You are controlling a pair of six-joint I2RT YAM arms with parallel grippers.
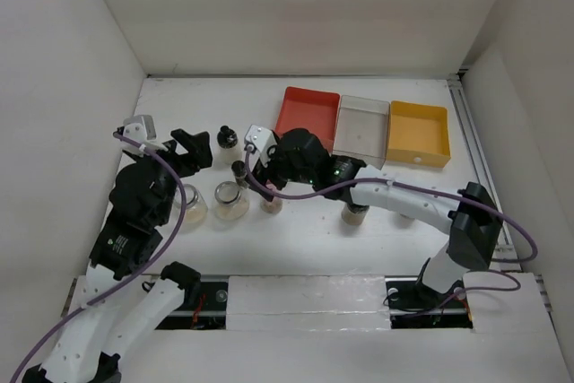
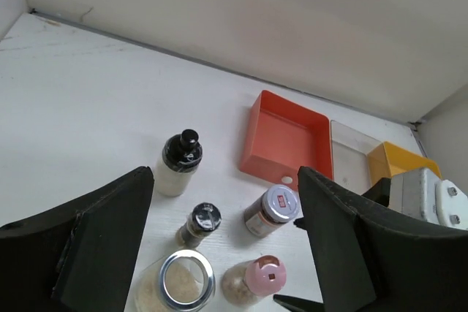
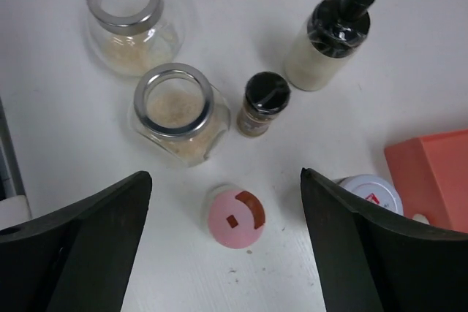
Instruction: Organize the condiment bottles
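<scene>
Your right end effector (image 3: 225, 250) hangs wide open, empty, above the pink-capped shaker (image 3: 235, 217) on the desk (image 3: 58, 144) near two squat jars (image 3: 175, 111). Likely light, slick and breakable: close on its body below the cap.

The white surface (image 1: 206, 105) holds three shallow trays side by side along its far edge, toward the right corner: a red tray (image 1: 309, 114), a clear tray (image 1: 362, 127) and a yellow tray (image 1: 418, 132). Left of them, bottles stand close together: a tall black-capped bottle (image 3: 329, 38), a small black-capped shaker (image 3: 262, 104), a silver-capped jar (image 3: 369, 191) and a pink-capped shaker (image 3: 235, 217). With them are a squat glass jar (image 3: 124, 16) and another squat glass jar (image 3: 175, 111).
</scene>
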